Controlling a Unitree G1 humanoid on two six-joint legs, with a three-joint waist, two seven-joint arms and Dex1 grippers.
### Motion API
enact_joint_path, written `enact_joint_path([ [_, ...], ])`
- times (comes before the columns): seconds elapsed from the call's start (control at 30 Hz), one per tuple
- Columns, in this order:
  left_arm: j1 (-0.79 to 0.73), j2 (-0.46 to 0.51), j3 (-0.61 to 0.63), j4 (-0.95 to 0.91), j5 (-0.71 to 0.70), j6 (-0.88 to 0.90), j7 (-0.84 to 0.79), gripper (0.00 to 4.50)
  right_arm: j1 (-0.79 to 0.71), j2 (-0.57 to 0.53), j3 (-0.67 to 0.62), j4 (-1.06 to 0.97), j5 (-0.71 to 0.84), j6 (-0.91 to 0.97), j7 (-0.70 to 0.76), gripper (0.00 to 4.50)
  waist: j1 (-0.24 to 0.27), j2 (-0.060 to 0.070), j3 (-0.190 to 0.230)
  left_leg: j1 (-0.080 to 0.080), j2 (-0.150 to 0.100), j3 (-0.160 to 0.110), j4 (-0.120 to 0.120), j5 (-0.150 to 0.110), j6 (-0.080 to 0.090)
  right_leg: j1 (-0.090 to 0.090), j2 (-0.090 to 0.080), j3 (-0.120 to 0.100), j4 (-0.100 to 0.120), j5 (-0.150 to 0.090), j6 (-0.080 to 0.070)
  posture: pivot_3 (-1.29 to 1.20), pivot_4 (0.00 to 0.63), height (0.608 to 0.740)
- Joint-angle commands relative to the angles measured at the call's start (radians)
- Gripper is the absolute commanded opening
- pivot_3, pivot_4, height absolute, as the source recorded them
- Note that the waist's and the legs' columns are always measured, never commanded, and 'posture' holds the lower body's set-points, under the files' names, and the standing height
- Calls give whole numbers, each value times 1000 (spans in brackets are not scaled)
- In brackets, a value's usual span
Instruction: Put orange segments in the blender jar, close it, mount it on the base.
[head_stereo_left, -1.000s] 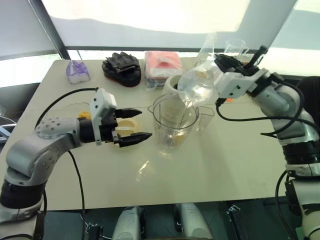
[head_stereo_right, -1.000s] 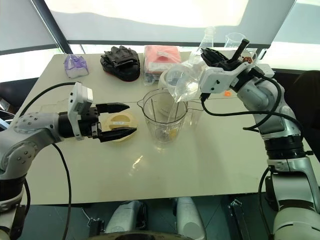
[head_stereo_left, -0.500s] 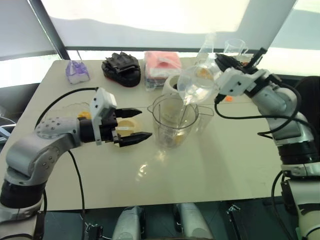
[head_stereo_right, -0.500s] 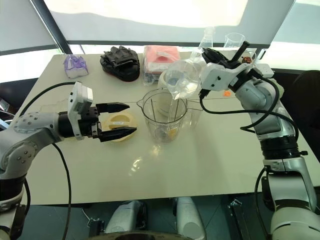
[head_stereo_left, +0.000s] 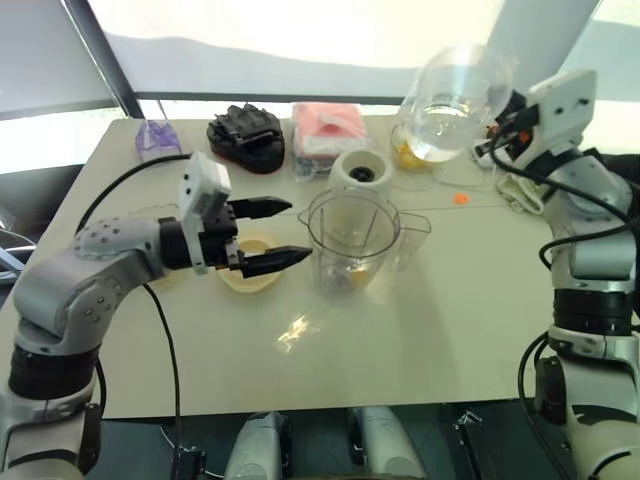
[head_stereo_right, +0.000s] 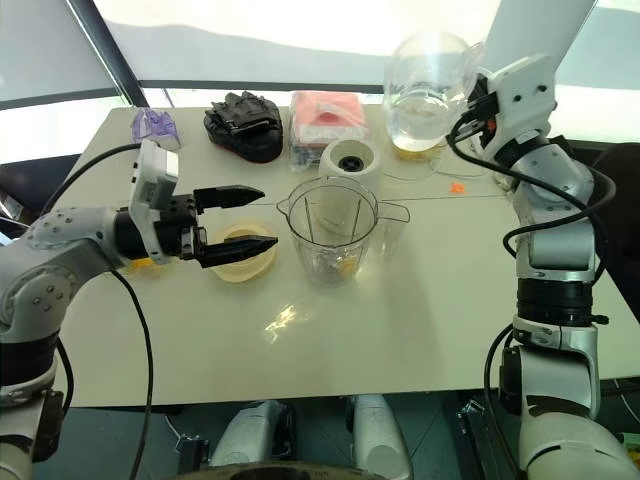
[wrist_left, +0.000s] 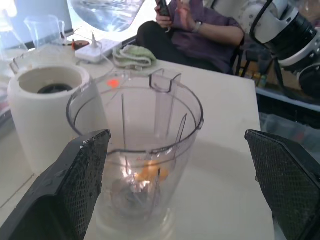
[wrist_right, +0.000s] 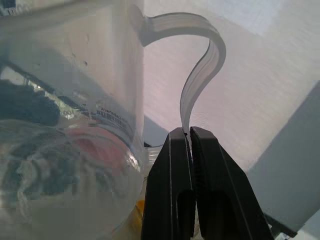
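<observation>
Left wrist view: blender jar (wrist_left: 135, 160) stands upright on the table (head_stereo_left: 450, 310), right between the left gripper's (head_stereo_left: 276, 233) two wide-apart fingers, not touched by either; a few orange segments (wrist_left: 150, 172) sit at its bottom by the blade. Judging by that, the filling step looks about done, w/ lid & mounting still to come. The right gripper (wrist_right: 190, 145) has its jaws pinched together on the thin handle of a clear pitcher (head_stereo_left: 452, 95), held up high & well away from the jar; the pitcher still holds a good amount of water, can't tell more. Just behind the jar, past the left fingertips, is the base (head_stereo_left: 365, 170), socket up, nothing on it. A flat cream lid (head_stereo_left: 250, 272) lies on the table below the left jaws. Next probably: set the pitcher down, then lid onto the jar; that needs the left gripper to drop to the lid & close on its rim.
</observation>
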Motion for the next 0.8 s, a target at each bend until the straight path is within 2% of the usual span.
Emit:
enact_joint_path([
  [0.03,-12,9,20,5,-14,-1,-11,4500,29,3,-115,-122,65,102,-76,60,0,0,0,0,0,0,0,0,0,0,0,0,0,0,0,0,150,740],
  [0.17,-24,1,15,17,-19,-2,-15,4500,109,13,-172,-217,87,195,-135,60,0,0,0,0,0,0,0,0,0,0,1,0,0,0,0,0,150,740],
  [0.4,-68,-10,-2,46,-21,-7,-49,4500,343,85,-253,-361,75,287,-253,60,2,0,0,0,-1,0,0,0,0,0,0,0,0,0,0,0,150,740],
  [0.67,-55,-1,-44,43,38,-43,-86,4500,516,159,-313,-304,39,189,-345,60,-4,0,0,1,-3,0,0,0,0,0,1,1,1,-1,-1,0,150,740],
  [0.8,-50,-12,-43,36,39,-40,-81,4500,581,171,-303,-226,17,88,-343,60,-6,0,0,2,-3,0,0,0,0,1,1,1,1,-2,-2,0,150,740],
])
